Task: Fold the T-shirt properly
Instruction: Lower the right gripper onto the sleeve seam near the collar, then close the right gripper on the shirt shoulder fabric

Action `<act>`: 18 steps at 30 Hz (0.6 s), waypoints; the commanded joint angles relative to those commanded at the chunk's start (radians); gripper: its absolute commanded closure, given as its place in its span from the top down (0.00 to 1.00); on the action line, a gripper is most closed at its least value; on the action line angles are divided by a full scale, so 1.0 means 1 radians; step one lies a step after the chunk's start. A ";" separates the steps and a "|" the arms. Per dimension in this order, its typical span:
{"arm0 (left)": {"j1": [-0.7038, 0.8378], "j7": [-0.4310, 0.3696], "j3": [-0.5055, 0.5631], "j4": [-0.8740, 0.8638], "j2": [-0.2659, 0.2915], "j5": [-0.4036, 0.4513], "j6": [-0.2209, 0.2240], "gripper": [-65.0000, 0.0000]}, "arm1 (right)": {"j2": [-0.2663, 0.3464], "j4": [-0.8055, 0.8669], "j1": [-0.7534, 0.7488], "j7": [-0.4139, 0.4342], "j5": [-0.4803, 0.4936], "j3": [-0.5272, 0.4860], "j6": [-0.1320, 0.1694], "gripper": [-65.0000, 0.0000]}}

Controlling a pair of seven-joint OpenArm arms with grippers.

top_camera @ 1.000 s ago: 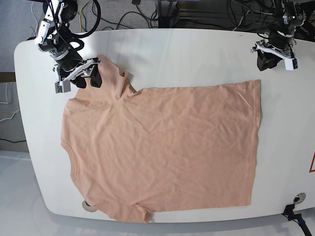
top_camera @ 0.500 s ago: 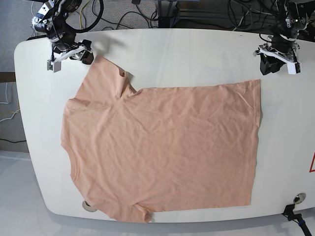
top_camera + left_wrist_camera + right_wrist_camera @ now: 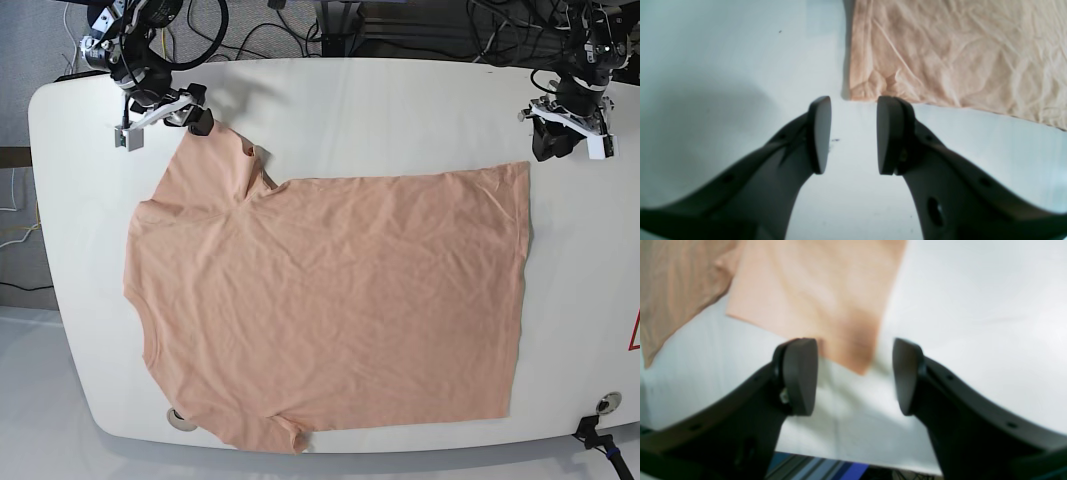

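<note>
The peach T-shirt lies spread flat on the white table, with its sleeves at the left and its hem at the right. My right gripper is open at the far sleeve's tip. In the right wrist view the sleeve ends between the open gripper's fingers, and I cannot tell whether they touch it. My left gripper is open just beyond the hem's far corner. In the left wrist view that corner lies just ahead of the gripper, which is empty.
Cables and arm bases crowd the far table edge. Two round grommets sit at the front edge, one left and one right. A red mark shows at the right edge. The table's edge lies just behind my right gripper.
My right gripper rose off the far sleeve toward the back left, then shifted right to the sleeve's tip. My left gripper drifted slightly right. The shirt lies as before.
</note>
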 joint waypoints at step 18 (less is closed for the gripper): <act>0.000 0.000 -0.002 0.000 -0.018 -0.002 -0.002 0.33 | -0.026 -0.083 0.018 0.003 -0.002 -0.057 -0.002 0.54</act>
